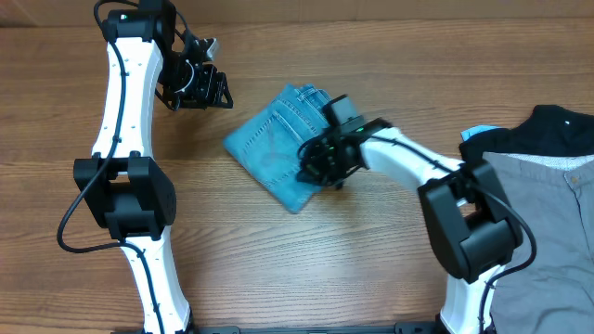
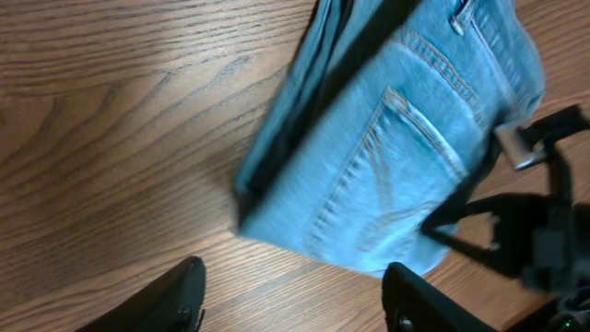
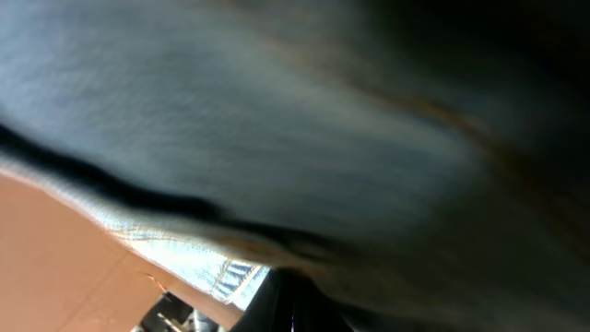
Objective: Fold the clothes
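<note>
Denim sits near the middle of the wooden table point(image 1: 306, 278), and the two arms and a second pile of clothes lie to either side of it. Left of centre, the left gripper point(image 1: 197, 88) hangs above bare wood, just left of the jeans point(image 1: 269, 144) and not touching them. Its wrist view shows the two dark fingertips point(image 2: 175, 300) spread wide with nothing between them. The jeans lie folded into a compact light blue bundle, set at an angle, with a stitched back pocket facing up. The right gripper point(image 1: 325, 165) is down on the bundle's right part. Its wrist view is a blur of close denim, so I cannot tell whether its shut jaws grasp cloth. At the far right edge, well apart from the jeans, a black garment point(image 1: 557, 130) lies partly over a grey garment point(image 1: 548, 213).
</note>
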Robot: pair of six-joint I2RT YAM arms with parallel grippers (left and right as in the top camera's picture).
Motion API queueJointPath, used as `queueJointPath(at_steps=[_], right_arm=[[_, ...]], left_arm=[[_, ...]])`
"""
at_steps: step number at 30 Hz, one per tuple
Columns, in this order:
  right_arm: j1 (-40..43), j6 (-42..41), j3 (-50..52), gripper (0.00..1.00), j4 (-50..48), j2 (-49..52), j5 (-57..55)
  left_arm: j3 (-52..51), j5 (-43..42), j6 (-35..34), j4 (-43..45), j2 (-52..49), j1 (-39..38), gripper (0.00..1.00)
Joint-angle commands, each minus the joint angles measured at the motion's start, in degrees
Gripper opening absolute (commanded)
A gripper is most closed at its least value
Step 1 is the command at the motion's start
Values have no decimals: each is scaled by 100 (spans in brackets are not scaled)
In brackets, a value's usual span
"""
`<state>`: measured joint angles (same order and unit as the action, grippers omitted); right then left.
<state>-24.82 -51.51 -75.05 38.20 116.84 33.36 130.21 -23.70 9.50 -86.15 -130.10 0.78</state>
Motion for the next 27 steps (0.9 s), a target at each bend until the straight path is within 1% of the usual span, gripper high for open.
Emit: queueJointPath(at_steps=[1,3,6,9,11,13,15,17,20,23,27], right_arm=[[560,798,-15,4,632,179,-1287],[763,1300,-164,4,1145,177,-1615],[984,1827,-313,4,1757,177,-2140],[1233,2081,-538,4,2306,122,-2688],[1377,2304,-682,4,2474,24,-2677],[1480,2879,-855,4,2520,-122,-2247],[1499,3497,-949,4,2505,-315,-1596],[1482,3773,-946,4,2374,-487,-962],[1427,3807,-944,4,2249,-501,-595],[1316,3805,-844,4,2026,-485,-564],[1174,3805,-579,5,1600,-485,-586]], left_arm=[[-37,4,125,22,28,-26,70],[-37,13,127,26,28,-68,76],[-79,-13,127,44,17,-166,81],[-236,-46,125,164,13,-286,84],[-428,-210,122,310,13,-378,85],[-704,-549,122,461,13,-474,85],[-1027,-839,98,651,13,-575,84],[-1451,-1137,-138,944,13,-671,84],[-1805,-1425,-317,1158,13,-752,80],[-2129,-1683,-525,1325,13,-813,74],[-2402,-1683,-726,1668,13,-850,68]])
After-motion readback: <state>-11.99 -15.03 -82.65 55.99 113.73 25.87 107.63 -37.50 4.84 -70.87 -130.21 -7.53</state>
